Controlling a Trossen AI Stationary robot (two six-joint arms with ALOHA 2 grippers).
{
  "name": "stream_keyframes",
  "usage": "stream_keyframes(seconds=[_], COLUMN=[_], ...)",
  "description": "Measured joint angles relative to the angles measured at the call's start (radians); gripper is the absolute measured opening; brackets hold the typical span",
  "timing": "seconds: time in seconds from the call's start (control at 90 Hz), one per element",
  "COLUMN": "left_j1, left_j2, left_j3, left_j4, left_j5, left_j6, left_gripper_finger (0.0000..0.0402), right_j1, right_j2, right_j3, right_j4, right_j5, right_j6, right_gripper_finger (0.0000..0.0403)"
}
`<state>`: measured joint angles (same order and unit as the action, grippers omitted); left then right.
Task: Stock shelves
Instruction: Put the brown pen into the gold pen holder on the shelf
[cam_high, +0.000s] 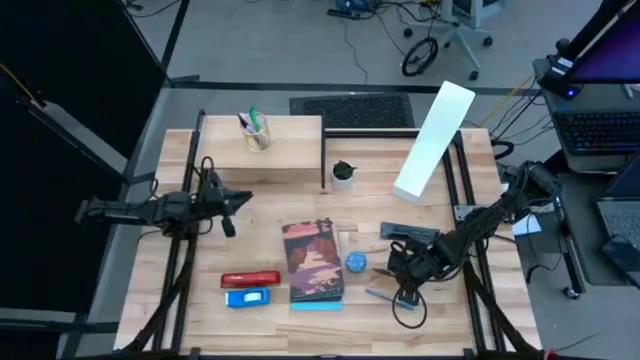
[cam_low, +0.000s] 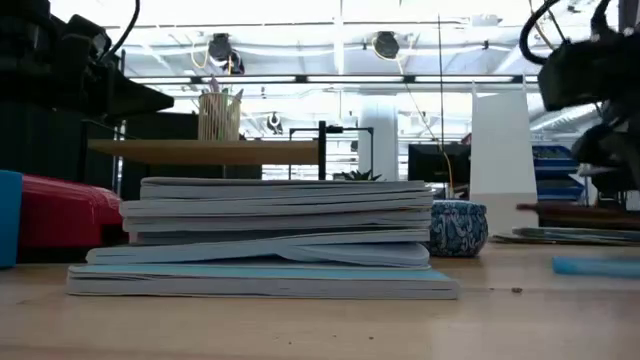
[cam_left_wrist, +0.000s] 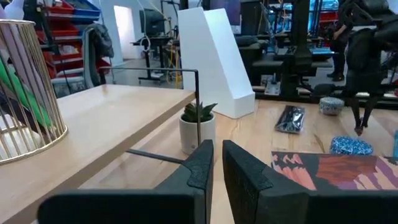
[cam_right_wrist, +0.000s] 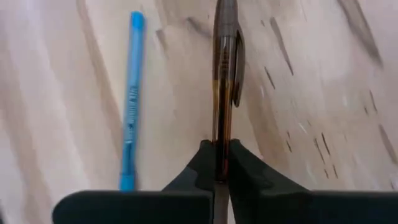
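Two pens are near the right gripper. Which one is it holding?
The right gripper is shut on the brown translucent pen. The blue pen lies free on the table beside it.

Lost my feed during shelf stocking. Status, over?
Right gripper shut on brown pen, over the table by the blue pen. Left gripper shut, empty, beside the wood shelf. Nothing blocking.

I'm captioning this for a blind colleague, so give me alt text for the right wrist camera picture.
The right gripper is shut on a brown translucent pen, holding it partway along so it runs up the picture over the light-wood tabletop. A blue pen lies loose on the wood beside it, apart from the fingers.
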<state>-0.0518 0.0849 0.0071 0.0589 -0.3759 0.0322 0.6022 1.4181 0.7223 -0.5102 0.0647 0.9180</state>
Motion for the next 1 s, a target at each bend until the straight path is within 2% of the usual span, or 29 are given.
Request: stream_keyframes(seconds=[0.2, 0.456, 0.711, 1.0], left_j1=[0.000, 0.000, 0.000, 0.000], left_j2=[0.000, 0.000, 0.000, 0.000], left_j3=[0.000, 0.000, 0.000, 0.000], left_j4=[0.015, 0.046, 0.050, 0.062], left_j5=[0.000, 0.000, 0.000, -0.004], left_j6=[0.000, 0.001, 0.001, 0.001], left_gripper_finger=[0.0022, 0.0022, 0.0022, 0.0022], right_j1=[-0.026, -0.177, -0.362, -0.605], right_j2=[-0.081, -0.192, -0.213, -0.201], right_j3=[0.001, 0.003, 0.005, 0.006], right_j4=[-0.001, 0.066, 0.357, 0.655], right_j5=[0.027, 0.114, 0.119, 0.120], right_j6=[-0.025, -0.167, -0.422, -0.597], right_gripper_finger=[0.0000, 0.0000, 0.0000, 0.0000])
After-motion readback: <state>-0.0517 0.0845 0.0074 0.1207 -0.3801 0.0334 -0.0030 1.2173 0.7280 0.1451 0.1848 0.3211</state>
